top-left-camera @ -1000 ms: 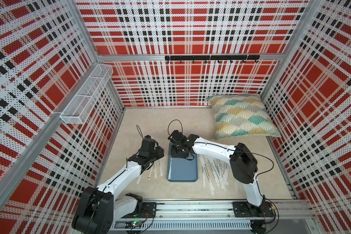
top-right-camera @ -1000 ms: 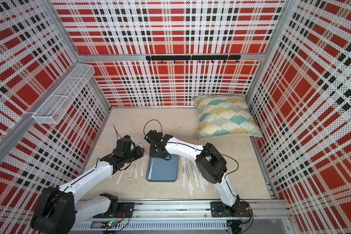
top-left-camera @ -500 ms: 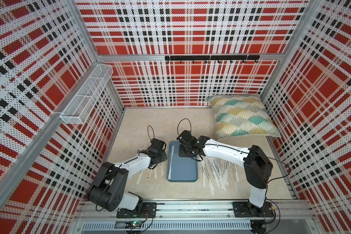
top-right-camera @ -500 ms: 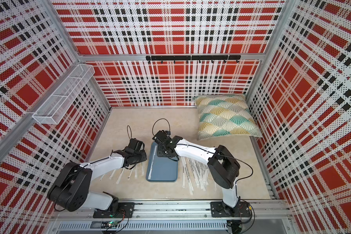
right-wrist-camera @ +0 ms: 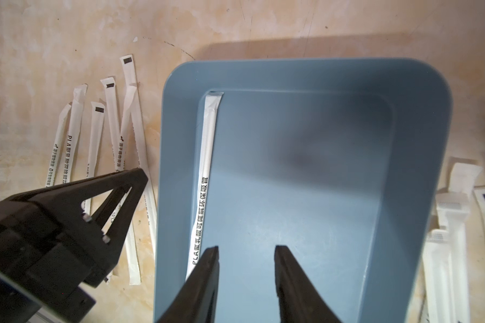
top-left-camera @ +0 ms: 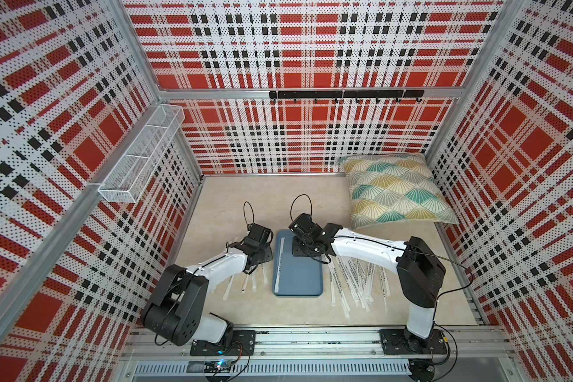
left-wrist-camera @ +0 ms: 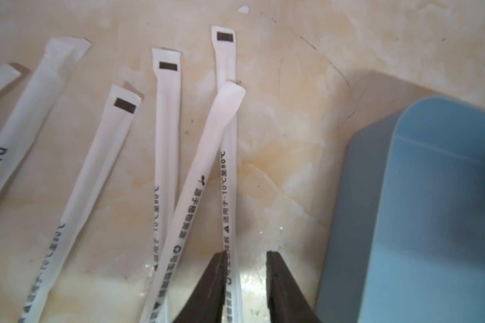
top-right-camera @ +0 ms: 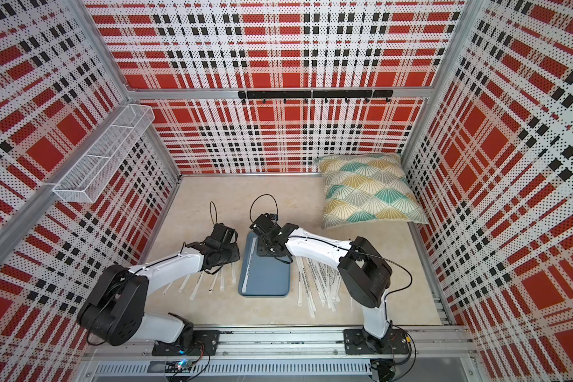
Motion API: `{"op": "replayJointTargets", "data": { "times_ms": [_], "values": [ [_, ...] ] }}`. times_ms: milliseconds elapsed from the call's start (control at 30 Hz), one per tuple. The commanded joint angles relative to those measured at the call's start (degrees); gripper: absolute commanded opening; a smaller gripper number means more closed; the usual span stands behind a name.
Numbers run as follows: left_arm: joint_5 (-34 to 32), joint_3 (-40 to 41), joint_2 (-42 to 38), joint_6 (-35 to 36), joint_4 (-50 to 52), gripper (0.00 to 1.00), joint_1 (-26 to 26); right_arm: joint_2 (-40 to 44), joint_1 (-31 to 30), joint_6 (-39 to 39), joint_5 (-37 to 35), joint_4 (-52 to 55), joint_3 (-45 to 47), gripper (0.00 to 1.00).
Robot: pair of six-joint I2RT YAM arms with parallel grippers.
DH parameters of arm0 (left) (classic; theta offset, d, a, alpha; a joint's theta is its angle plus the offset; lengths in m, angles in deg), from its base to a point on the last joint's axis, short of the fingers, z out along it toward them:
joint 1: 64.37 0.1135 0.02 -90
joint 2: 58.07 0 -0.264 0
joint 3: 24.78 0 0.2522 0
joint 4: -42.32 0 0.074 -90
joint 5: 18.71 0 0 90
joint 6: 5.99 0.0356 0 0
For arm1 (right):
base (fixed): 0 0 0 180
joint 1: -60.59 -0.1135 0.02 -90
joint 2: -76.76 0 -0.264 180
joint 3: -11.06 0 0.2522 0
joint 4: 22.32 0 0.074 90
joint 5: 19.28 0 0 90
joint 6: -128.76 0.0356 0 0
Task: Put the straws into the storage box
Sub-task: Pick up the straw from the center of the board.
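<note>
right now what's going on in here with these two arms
Two robot arms are loading wrapped straws into the blue storage box. One straw lies inside it, along one wall. The right end effector hovers open and empty over the box. The left end effector is down among the loose straws beside the box, jaws apart with one between them. A bigger pile waits on the other side.

- Shallow slate-blue box [top-left-camera: 301,274] lies flat mid-table; one wrapped straw [right-wrist-camera: 207,167] lies along its inner long wall.
- Other white-wrapped straws [top-left-camera: 358,284] lie scattered on the table on both sides.
</note>
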Motion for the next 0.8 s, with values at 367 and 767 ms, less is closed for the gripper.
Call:
{"op": "replayJointTargets", "data": {
  "times_ms": [367, 767],
  "values": [
    [0.99, 0.99, 5.64, 1.37, -2.92, 0.04, -0.02, 1.48, 0.33, -0.39, -0.39, -1.43, 1.50, 0.38],
    [3.90, -10.03, -4.07, 9.08, 5.00, 0.01, -0.46, 3.26, 1.94, -0.91, -1.20, -0.66, 1.80, 0.35]
  ]
}}
